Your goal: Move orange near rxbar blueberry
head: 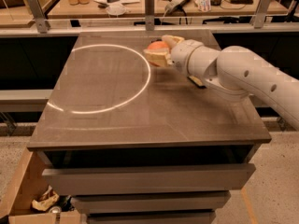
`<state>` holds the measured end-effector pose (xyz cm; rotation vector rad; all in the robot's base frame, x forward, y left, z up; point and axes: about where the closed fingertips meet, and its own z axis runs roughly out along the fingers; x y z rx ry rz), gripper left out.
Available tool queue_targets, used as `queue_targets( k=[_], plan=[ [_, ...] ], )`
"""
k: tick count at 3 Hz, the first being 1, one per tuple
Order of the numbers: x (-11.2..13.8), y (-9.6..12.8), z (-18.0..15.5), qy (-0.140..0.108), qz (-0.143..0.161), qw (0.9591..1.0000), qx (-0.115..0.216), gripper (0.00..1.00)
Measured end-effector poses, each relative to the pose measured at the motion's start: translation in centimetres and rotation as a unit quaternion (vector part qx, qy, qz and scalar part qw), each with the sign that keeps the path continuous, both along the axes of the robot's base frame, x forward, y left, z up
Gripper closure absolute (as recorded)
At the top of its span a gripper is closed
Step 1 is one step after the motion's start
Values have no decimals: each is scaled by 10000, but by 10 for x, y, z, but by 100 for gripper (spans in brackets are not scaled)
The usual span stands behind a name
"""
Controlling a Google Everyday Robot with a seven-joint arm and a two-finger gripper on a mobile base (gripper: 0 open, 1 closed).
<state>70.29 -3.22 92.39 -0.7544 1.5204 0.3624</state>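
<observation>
The orange (157, 46) is a round orange fruit held between the pale fingers (158, 58) of my gripper (161, 50), just above the far middle of the brown table (140, 120). The gripper is shut on the orange. A small dark flat bar, the rxbar blueberry (196, 81), lies at the far middle of the table, behind the orange. The bar is hidden by the orange and gripper.
A bright ring of reflected light (107, 78) lies on the table's left half. A rail with metal posts (149, 3) and a cluttered bench stand behind the far edge. Drawers (145, 178) sit below the front edge, a cardboard box (28, 204) at lower left.
</observation>
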Motion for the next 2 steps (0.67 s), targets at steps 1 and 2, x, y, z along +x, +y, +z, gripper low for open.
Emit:
queue_targets(
  k=[1, 2],
  plan=[
    [26, -53, -6, -62, -803, 9967, -45, 100],
    [54, -62, -14, -47, -897, 9960, -13, 100]
  ],
)
